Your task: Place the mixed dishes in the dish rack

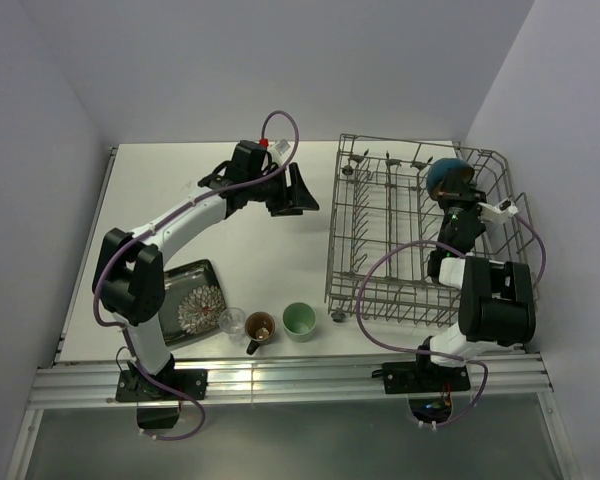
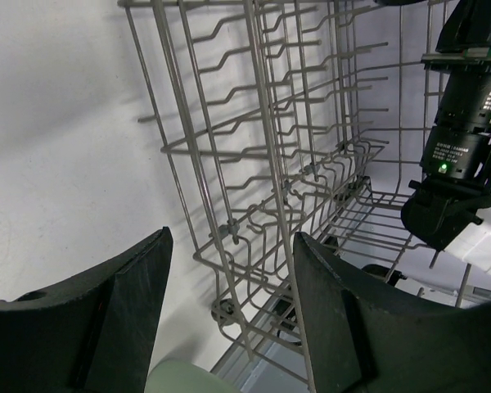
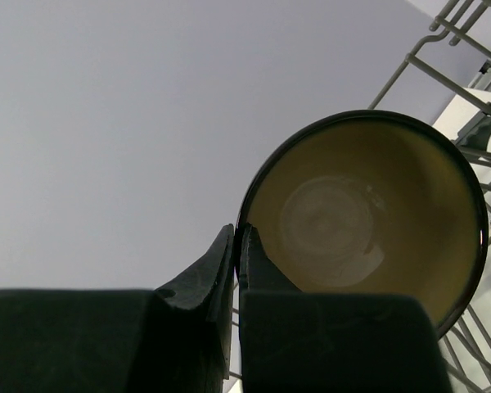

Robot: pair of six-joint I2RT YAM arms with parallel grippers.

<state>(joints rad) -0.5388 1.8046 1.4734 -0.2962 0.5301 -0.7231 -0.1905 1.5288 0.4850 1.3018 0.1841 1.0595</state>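
Note:
My right gripper [image 1: 458, 196] is shut on the rim of the dark bowl with a tan inside [image 1: 444, 174], holding it tilted over the far right part of the grey wire dish rack [image 1: 380, 240]. In the right wrist view the fingers [image 3: 237, 233] pinch the bowl's [image 3: 368, 213] left rim. My left gripper [image 1: 300, 190] is open and empty, just left of the rack. In its wrist view [image 2: 231, 237] it faces the rack [image 2: 254, 139]. The square floral plate [image 1: 190, 300], clear glass [image 1: 232, 321], brown mug [image 1: 259, 326] and pale green cup [image 1: 299, 321] stand near the front edge.
The rack's near left wheel [image 1: 338, 315] rests on the table close to the green cup [image 2: 180, 378]. White walls close in the table on the left, back and right. The right arm [image 2: 458, 147] stands inside the rack's span in the left wrist view.

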